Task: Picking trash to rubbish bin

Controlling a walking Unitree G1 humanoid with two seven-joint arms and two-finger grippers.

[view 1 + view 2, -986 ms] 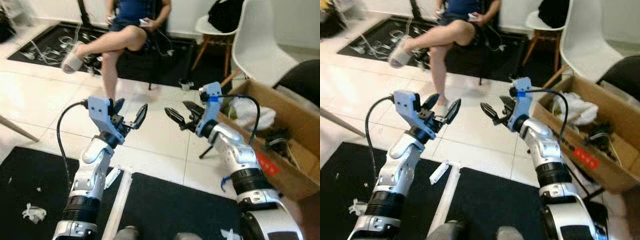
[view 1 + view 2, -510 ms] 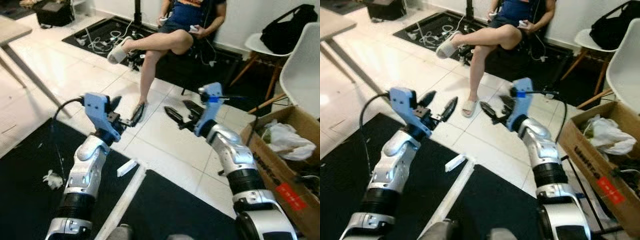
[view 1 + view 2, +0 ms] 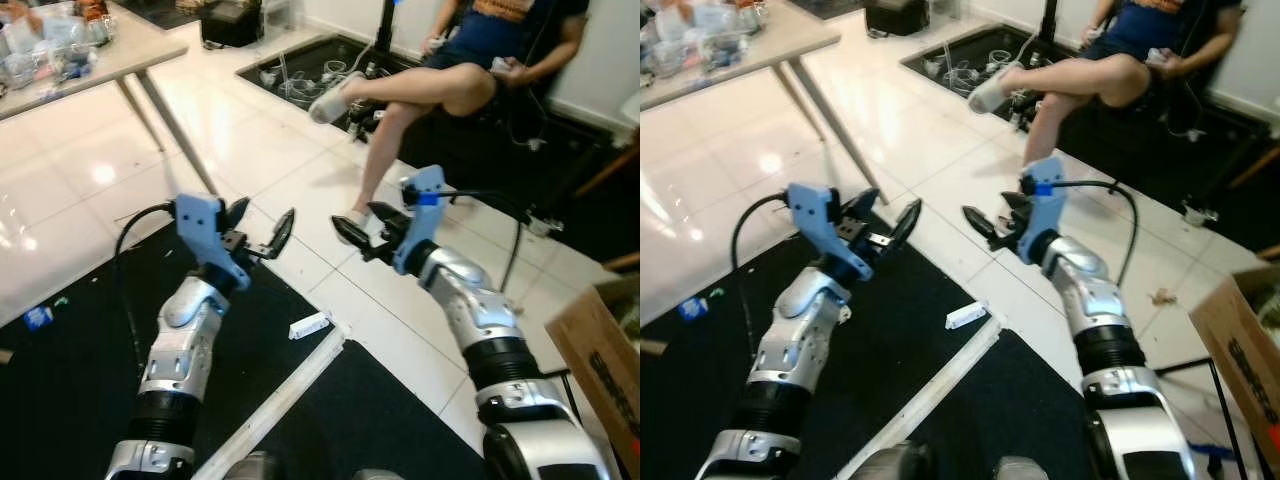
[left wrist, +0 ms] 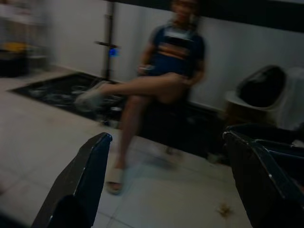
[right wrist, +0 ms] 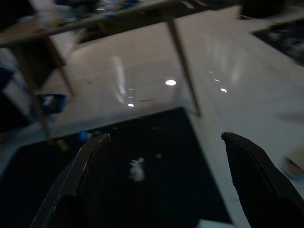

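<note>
Both eye views look forward and down from the head onto white floor tiles (image 3: 90, 210) and a black mat (image 3: 700, 360), sharing the seated person (image 3: 450, 85); the left wrist view faces that person, the right wrist view, rather dim, a table (image 5: 95, 21)

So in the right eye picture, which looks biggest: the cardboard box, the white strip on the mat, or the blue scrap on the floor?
1. Cardboard box, though the frame edge cuts it off.
2. White strip.
3. Blue scrap.
The strip and scrap look far apart in size, so that order is clear.

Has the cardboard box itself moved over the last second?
Cannot tell. The cardboard box slid toward the right edge, but the floor tiles and seated person shifted too, so the camera turned.
</note>
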